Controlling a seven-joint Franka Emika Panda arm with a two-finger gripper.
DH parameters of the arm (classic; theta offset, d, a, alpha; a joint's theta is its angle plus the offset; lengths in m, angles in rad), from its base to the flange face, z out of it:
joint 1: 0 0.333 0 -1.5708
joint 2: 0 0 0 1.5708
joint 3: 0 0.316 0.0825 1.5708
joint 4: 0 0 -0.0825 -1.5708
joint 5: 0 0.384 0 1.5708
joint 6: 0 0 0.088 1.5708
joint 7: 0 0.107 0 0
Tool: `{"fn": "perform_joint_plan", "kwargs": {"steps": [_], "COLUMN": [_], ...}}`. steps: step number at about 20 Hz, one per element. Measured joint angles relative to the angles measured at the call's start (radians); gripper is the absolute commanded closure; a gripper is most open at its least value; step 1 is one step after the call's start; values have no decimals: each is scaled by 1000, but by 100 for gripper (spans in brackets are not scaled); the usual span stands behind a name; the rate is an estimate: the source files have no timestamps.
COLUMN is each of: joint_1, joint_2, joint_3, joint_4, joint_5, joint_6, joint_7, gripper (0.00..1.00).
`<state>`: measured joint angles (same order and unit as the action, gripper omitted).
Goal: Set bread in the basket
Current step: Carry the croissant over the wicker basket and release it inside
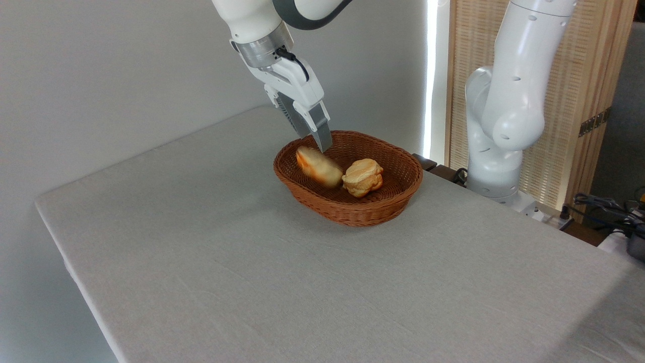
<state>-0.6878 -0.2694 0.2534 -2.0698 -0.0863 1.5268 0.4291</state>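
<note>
My hand (322,143) hangs tilted over the back left side of the basket. Its grey tips are right at the top end of the long golden-yellow bread (319,167). My fingers have let go of the bread, though they look so close together from here.

The bread lies inside the shallow oval reddish-brown woven basket (352,212), leaning on its left wall. It looks light and a bit soft, with a smooth, shiny skin that may slip. I think the best place to hold it is across its fat middle, gently, so it does not get squashed.

Just beside it, touching or almost touching, sits a round lumpy golden-orange bun (363,177), also in the basket. The basket rests on the grey cloth desk (227,262).
</note>
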Motion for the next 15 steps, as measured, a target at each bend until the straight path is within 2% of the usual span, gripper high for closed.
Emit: {"fn": "perform_joint_plan", "kwargs": {"steps": [6,11,15], "joint_1": [0,1,6], "joint_2": [0,-1,-1], "joint_3": [0,3,34], "joint_4": [4,26,27], "joint_5": [14,83,105], "joint_6": [10,175,283], "joint_7": [0,0,0], "gripper": [0,0,0]}}
